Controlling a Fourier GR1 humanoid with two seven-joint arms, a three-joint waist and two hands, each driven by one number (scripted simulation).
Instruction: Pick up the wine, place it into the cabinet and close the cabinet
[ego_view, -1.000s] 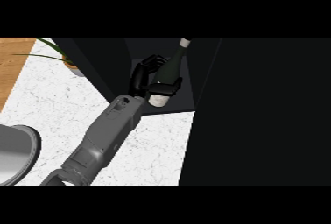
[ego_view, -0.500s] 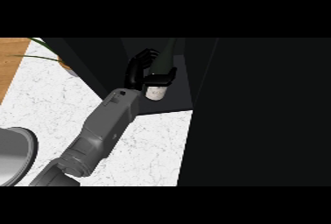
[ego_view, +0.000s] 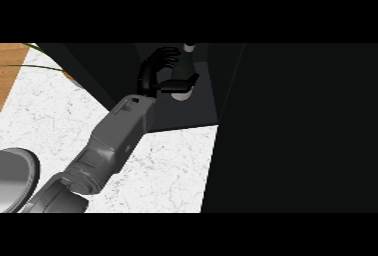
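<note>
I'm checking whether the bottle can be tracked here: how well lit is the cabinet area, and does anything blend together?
Head view: the cabinet interior is very dark; the black left robot hand nearly merges with it, open beside the wine; the white counter is evenly bright.

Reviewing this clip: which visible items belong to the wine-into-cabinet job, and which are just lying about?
Job:
wine bottle, inside the cabinet
left hand, open beside it
cabinet

Lying about:
plant leaves at upper left
grey round dish at left edge
</note>
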